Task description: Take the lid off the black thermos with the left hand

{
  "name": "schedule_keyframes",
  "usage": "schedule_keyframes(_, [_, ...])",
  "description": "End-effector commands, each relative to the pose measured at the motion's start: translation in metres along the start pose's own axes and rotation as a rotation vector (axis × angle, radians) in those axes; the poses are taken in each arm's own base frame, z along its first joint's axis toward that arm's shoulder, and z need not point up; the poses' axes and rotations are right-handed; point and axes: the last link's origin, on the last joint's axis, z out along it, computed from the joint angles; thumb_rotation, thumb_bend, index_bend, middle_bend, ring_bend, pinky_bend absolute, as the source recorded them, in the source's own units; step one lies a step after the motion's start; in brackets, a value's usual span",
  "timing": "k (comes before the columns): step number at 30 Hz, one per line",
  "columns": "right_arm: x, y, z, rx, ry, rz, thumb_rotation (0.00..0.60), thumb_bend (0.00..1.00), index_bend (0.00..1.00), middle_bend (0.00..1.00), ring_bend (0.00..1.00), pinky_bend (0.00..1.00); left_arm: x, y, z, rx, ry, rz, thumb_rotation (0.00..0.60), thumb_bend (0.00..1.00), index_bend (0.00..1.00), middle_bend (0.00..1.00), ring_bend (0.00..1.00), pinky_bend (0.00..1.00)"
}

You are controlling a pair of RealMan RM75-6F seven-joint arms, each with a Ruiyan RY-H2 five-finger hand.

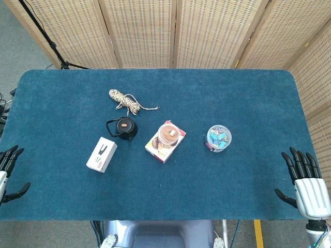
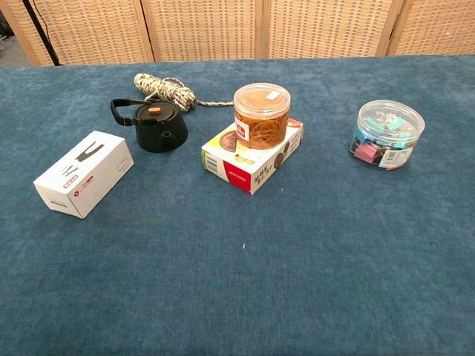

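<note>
Holding rubber bands: clear jar (image 2: 260, 115) atop box (image 2: 253, 158); thermos (image 2: 160, 127) lidded.

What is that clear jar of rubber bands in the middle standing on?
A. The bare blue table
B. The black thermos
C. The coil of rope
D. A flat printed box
D: the jar of rubber bands stands on the printed box, apart from the rope and the black thermos.
</note>
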Motion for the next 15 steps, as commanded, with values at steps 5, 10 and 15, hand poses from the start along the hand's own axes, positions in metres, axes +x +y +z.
schedule_keyframes(5, [0.000, 0.001, 0.006, -0.014, 0.000, 0.007, 0.600, 0.00, 0.00, 0.00, 0.00, 0.00, 0.020, 0.039, 0.046, -0.076, -0.053, 0.022, 0.600, 0.27, 0.00, 0.00, 0.00, 0.00])
schedule_keyframes(10, [-0.002, 0.007, 0.013, -0.038, -0.012, 0.014, 0.600, 0.00, 0.00, 0.00, 0.00, 0.00, 0.031, 0.066, 0.080, -0.113, -0.089, 0.028, 0.600, 0.27, 0.01, 0.00, 0.00, 0.00])
schedule_keyframes(15, [-0.004, 0.015, 0.020, -0.070, -0.026, 0.021, 0.600, 0.00, 0.00, 0.00, 0.00, 0.00, 0.034, 0.092, 0.115, -0.137, -0.103, 0.034, 0.600, 0.27, 0.08, 0.00, 0.00, 0.00])
